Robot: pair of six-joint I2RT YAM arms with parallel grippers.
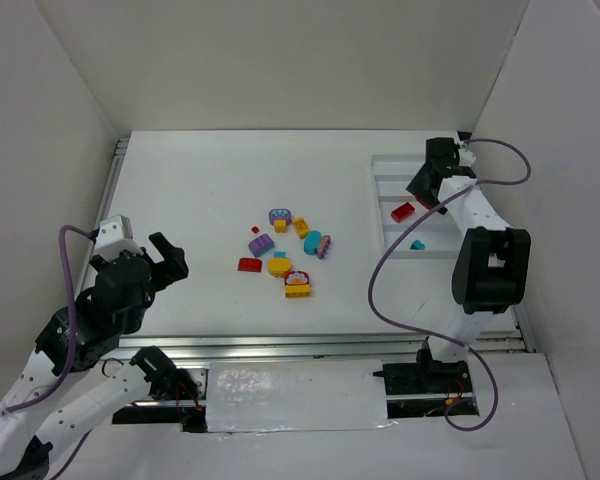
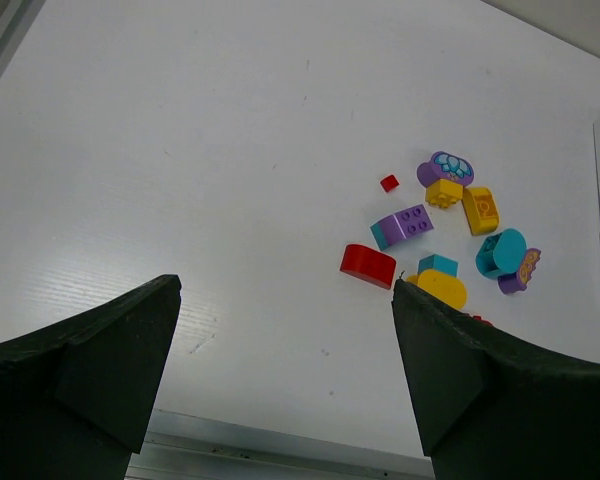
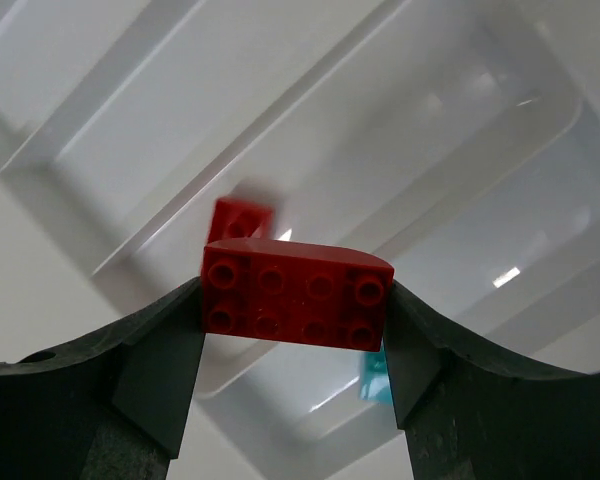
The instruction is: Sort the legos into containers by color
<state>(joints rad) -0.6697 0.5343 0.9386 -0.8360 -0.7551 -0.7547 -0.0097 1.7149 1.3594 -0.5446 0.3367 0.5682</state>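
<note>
My right gripper (image 3: pixel 295 312) is shut on a red brick (image 3: pixel 295 295), studs facing the camera, held above the white tray (image 3: pixel 100 130). Below it another red brick (image 3: pixel 242 218) lies in one compartment and a teal brick (image 3: pixel 373 378) in the neighbouring one. The top view shows that gripper (image 1: pixel 427 197) over the tray (image 1: pixel 378 185), with the red brick (image 1: pixel 402 211) and the teal brick (image 1: pixel 417 244) in it. Several loose legos (image 1: pixel 280 250) lie mid-table. My left gripper (image 1: pixel 165 262) is open and empty, left of the pile; it also shows in the left wrist view (image 2: pixel 285 290).
In the left wrist view the pile holds a red rounded brick (image 2: pixel 368 265), a purple brick (image 2: pixel 405 224), a small red piece (image 2: pixel 389 183), a yellow piece (image 2: pixel 442 288) and a teal piece (image 2: pixel 500 252). White walls enclose the table. A metal rail (image 1: pixel 280 345) runs along the near edge.
</note>
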